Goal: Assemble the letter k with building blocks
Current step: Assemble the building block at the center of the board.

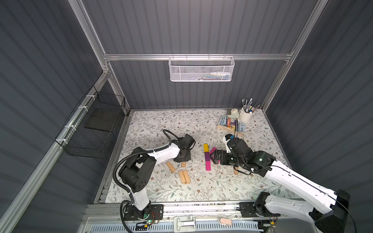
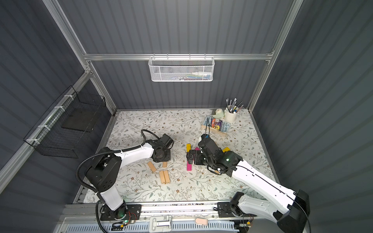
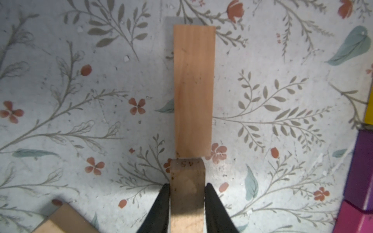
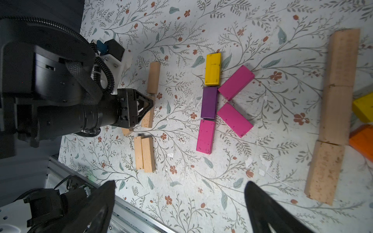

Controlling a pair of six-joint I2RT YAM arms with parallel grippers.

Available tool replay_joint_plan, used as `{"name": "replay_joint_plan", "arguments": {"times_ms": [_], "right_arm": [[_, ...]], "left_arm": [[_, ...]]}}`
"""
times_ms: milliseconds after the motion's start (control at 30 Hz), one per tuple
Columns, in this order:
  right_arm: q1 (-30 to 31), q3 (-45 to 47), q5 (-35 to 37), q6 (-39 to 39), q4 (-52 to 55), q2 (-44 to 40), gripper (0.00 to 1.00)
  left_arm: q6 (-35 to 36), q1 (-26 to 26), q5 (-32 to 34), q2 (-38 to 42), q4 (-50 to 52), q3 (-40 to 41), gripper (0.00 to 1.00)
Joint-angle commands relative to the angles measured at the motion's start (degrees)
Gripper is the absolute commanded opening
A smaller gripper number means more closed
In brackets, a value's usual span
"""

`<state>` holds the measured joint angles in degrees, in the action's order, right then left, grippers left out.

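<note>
In both top views the left gripper [image 1: 182,159] points down at the floral table [image 1: 201,125], with a tan block [image 1: 183,164] showing just under it. The grip itself is hidden there. The right gripper [image 2: 189,159] sits beside a column of a yellow block [image 1: 205,147], a purple block [image 1: 207,156] and a magenta block [image 1: 208,165], its jaws apart.

In the left wrist view the left gripper [image 3: 186,193] pinches the tan block [image 3: 186,181], its jaws pressed against both sides. A second tan block [image 3: 193,90] lies flat just beyond, in line with it.

In the right wrist view the right gripper [image 4: 181,183] is spread wide around bare table. The yellow block [image 4: 212,69], purple block [image 4: 209,102] and magenta block [image 4: 205,136] lie ahead of it, end to end. Two slanted magenta blocks [image 4: 236,82] branch from the purple one. Farther off, the left gripper [image 4: 148,105] is clamped over the tan block [image 4: 148,120].
</note>
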<state>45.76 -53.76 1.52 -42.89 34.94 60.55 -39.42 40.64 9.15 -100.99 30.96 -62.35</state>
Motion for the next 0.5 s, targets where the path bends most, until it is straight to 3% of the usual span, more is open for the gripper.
{"name": "replay_joint_plan", "arguments": {"times_ms": [0,467], "right_arm": [[0.05,0.41,0.74,-0.34,0.72,-0.17,0.99],[0.03,0.45,0.74,-0.26,0.56,0.27,0.99]], "left_arm": [[-0.73,-0.39,-0.62,-0.3,0.65,0.43,0.29],[-0.42,-1.01,-1.04,-0.93,0.75,-0.22,0.28]]}}
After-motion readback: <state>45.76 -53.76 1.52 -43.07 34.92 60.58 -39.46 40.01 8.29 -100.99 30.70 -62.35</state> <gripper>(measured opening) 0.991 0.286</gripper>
